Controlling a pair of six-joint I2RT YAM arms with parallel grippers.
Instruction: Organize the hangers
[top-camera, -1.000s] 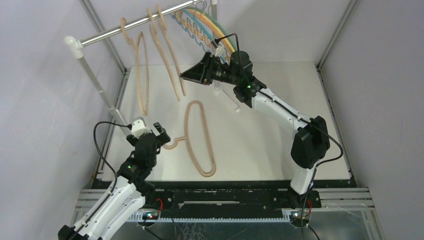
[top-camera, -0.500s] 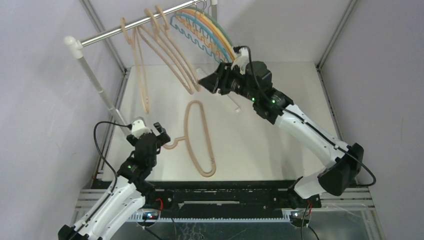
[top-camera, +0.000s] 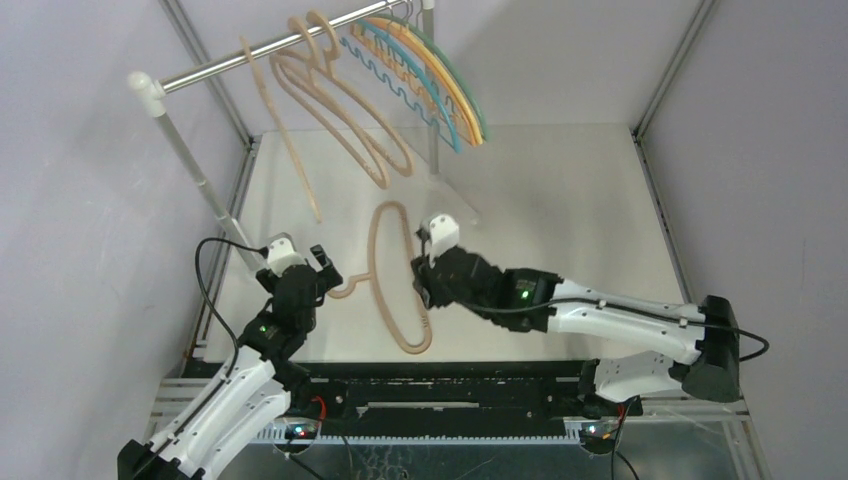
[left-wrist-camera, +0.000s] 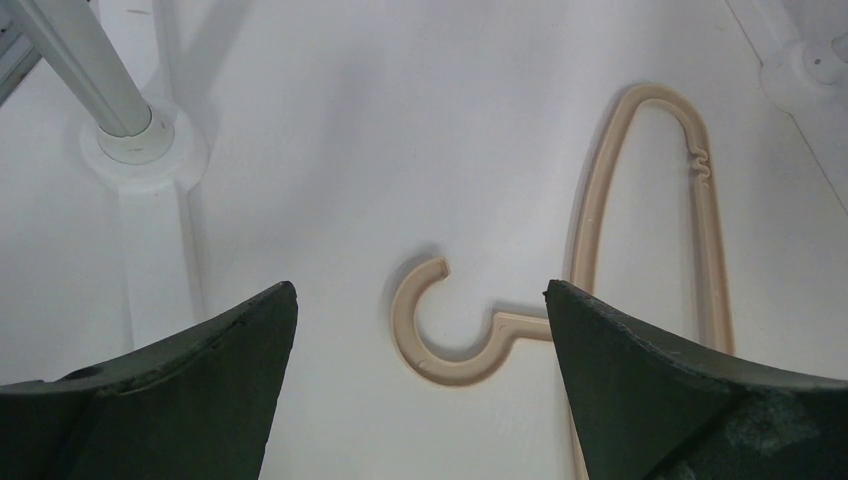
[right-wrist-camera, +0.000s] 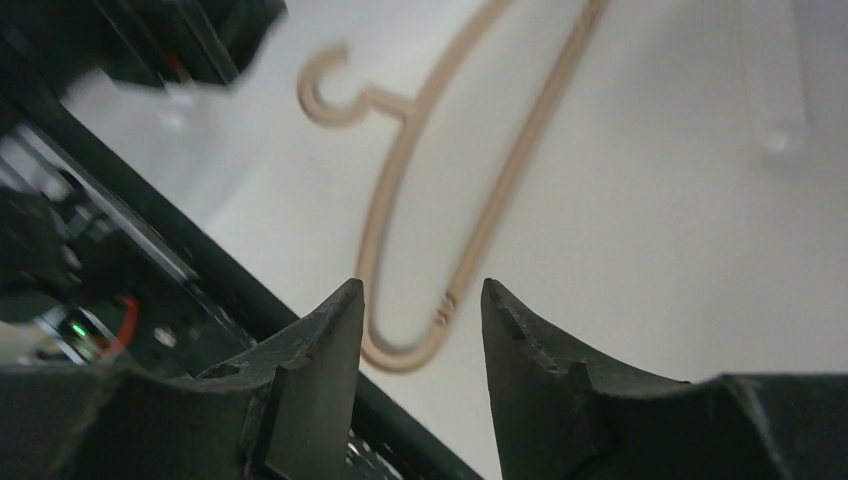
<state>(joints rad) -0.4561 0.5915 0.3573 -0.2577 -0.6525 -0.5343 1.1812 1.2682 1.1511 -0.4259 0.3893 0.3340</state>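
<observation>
Beige hanger (left-wrist-camera: 447, 374) flat on the white table (top-camera: 560, 200), front-left, its hook turned toward the left arm. Left gripper (left-wrist-camera: 420, 290) sits right over that hook, jaws wide apart, nothing pinched. Right gripper (right-wrist-camera: 422, 285) hangs low over the hanger's other side, near the notched end, jaws parted a little, gripping nothing. Up behind, thick beige hangers (top-camera: 345, 105) are hooked on the silver rail (top-camera: 250, 57), slanting at different angles. Beside them, toward the rail's right end, there's a tight pack of thin coloured hangers (top-camera: 440, 90): orange, yellow, green, blue. White pole (top-camera: 195, 165) holds up the rail's left end.
</observation>
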